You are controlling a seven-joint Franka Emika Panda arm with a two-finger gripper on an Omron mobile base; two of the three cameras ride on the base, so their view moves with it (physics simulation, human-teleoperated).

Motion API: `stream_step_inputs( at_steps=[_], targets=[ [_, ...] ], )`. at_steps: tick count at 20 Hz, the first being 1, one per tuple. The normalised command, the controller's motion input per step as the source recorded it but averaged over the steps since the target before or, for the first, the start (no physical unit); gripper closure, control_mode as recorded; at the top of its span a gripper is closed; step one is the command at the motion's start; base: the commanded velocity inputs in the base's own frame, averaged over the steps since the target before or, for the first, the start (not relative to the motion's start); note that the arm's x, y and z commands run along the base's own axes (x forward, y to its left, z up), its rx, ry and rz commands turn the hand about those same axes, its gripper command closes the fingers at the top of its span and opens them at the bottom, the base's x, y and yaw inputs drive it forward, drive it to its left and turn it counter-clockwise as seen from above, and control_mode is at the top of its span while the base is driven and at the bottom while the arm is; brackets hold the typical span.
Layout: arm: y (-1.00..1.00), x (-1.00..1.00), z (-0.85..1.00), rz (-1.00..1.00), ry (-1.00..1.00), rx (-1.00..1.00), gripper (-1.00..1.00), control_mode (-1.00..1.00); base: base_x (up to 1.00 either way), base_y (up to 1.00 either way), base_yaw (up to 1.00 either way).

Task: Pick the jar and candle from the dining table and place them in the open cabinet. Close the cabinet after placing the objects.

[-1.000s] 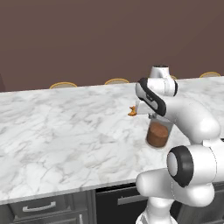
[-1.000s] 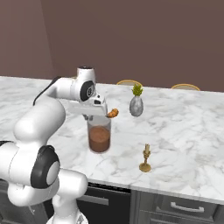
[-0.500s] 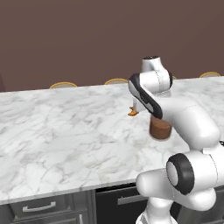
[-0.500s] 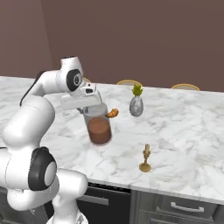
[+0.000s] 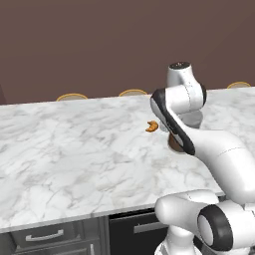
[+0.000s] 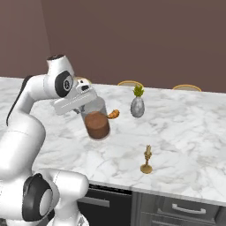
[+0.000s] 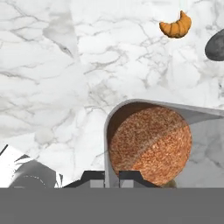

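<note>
My gripper (image 6: 86,106) is shut on the rim of the jar (image 6: 97,122), a clear glass cylinder half full of brown stuff, held tilted above the dining table (image 6: 190,128). In the hand view the fingertips (image 7: 127,176) pinch the jar's wall (image 7: 148,144) and I look down into it. From the left base view my arm hides most of the jar (image 5: 175,144). The candle (image 6: 147,160) stands upright in its gold holder near the table's front edge, to the right of the jar. The cabinet is out of view.
An orange croissant (image 6: 113,114) lies just beyond the jar, and a grey egg-shaped vase (image 6: 137,106) with a green sprig stands further right. Tan chair backs (image 5: 72,97) line the far edge. Dark drawers (image 6: 185,209) sit under the white marble top.
The arm has raised the jar off the marble and tipped it, swinging the hand a little toward the near side. The candle, croissant and vase have stayed put.
</note>
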Motion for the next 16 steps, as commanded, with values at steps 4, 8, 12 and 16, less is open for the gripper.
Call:
stream_step_inputs(
  at_steps=[4,8,12,16],
  targets=[
    [0.0,-0.24,0.17,0.4,-0.01,0.0,1.0,-1.0,0.0,0.0,0.0],
    [0.0,-0.22,0.36,0.34,0.0,0.0,1.0,-1.0,0.0,0.0,0.0],
    [0.0,-0.35,0.55,0.26,0.0,-0.05,1.0,-1.0,0.0,0.0,0.0],
    [0.0,-0.31,0.46,0.22,0.0,-0.06,1.0,-1.0,0.0,0.0,0.0]
  ],
)
